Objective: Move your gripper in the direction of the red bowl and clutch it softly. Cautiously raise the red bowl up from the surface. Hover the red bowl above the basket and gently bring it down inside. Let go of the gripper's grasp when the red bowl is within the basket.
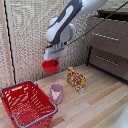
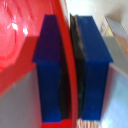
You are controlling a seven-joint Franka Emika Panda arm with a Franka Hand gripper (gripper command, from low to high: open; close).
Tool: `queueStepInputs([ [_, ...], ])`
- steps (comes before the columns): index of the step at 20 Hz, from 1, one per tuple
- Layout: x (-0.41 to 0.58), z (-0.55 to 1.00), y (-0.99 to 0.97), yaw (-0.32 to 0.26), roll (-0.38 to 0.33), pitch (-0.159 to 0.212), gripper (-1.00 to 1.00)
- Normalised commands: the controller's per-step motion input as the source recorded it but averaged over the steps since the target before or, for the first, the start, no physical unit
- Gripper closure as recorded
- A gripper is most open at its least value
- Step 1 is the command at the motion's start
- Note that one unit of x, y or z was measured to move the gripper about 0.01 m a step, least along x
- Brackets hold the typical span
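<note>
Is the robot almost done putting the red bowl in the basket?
About halfway. Done: the gripper has pinched the red bowl by its rim and lifted it off the table. Now: it hangs in the air. Left: carry it over the basket, lower it, let go.

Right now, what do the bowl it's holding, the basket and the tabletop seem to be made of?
The red bowl looks like glossy plastic: the wrist view shows bright highlights on it. The basket seems plastic too, red open mesh under a pale rim. The table looks like light matte wood, with plank lines and grain.
</note>
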Motion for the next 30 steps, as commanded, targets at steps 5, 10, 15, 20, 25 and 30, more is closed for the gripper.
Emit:
queueStepInputs([
  [5, -0.099, 0.86, 0.26, 0.07, 0.018, 0.112, 1.0],
  [10, -0.366, 0.7, 0.65, 0.04, 0.0, 0.036, 1.0],
  [15, -0.441, 0.52, 0.82, 0.0, 0.0, -0.008, 1.0],
  [20, -0.434, 0.41, 0.87, 0.0, 0.0, -0.024, 1.0],
  [25, -0.434, 0.13, 0.9, 0.0, 0.0, -0.044, 1.0],
  [30, -0.398, -0.49, 0.86, 0.0, -0.057, -0.04, 1.0],
])
